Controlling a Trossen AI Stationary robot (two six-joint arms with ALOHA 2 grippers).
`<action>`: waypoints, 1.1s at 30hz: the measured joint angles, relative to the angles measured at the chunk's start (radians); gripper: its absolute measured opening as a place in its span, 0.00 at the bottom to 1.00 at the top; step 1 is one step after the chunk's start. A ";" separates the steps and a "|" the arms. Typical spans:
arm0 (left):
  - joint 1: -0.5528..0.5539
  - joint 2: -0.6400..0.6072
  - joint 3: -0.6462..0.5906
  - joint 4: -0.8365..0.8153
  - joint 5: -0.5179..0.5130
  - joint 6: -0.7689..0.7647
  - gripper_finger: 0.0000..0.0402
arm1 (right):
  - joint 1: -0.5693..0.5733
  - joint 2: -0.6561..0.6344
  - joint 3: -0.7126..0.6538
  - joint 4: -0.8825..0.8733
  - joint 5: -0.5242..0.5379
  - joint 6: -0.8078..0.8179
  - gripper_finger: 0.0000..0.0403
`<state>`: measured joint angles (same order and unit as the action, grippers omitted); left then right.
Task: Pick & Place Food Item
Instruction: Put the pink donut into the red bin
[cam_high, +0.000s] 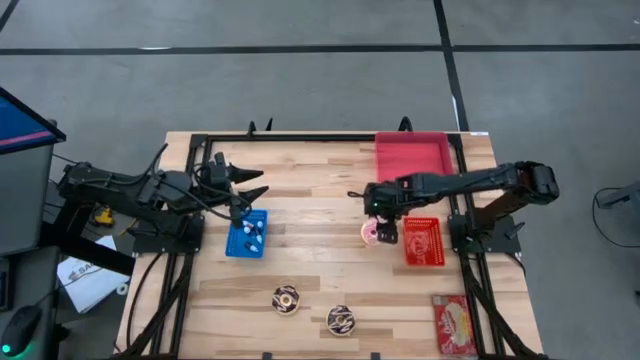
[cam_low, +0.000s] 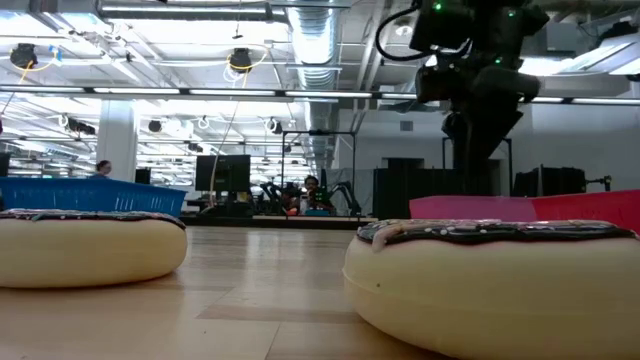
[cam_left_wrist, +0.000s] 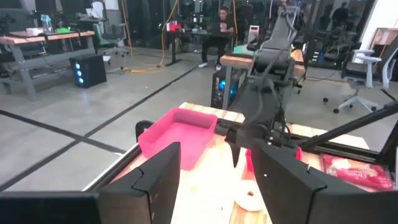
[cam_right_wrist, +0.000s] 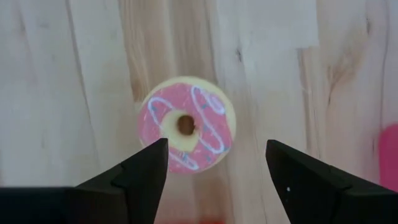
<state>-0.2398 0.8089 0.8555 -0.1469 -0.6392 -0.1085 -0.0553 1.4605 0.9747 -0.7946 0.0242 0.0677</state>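
Right gripper poised, fingers spread, over the pink-iced doughnut: approach stage of the pick.

The right gripper (cam_right_wrist: 214, 177) points steeply down with its fingers apart and nothing between them; the pink-iced doughnut (cam_right_wrist: 186, 124) lies flat on the wooden table (cam_high: 320, 195) directly beneath, untouched, just beside the small red tray (cam_high: 422, 243). In my judgement the next move calls for a straight descent to straddle the doughnut, then closure. The left gripper (cam_left_wrist: 214, 180) waits over the blue tray (cam_high: 246, 235), fingers apart and empty. The right wrist view best shows the icing and the alignment. The high view shows two chocolate doughnuts (cam_high: 287, 298) nearer the front edge and the large red bin (cam_high: 411, 155).
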 joint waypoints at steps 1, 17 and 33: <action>0.000 0.000 0.000 0.000 0.000 0.000 0.47 | -0.007 0.000 -0.002 0.011 -0.001 0.000 0.65; 0.000 0.004 0.000 -0.015 -0.016 0.000 0.45 | -0.025 0.000 -0.115 0.150 -0.024 0.002 0.65; 0.000 0.004 0.000 -0.015 -0.035 0.000 0.45 | -0.024 0.029 -0.140 0.242 -0.024 0.022 0.65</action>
<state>-0.2398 0.8131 0.8551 -0.1616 -0.6739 -0.1089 -0.0790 1.4893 0.8347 -0.5522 0.0004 0.0901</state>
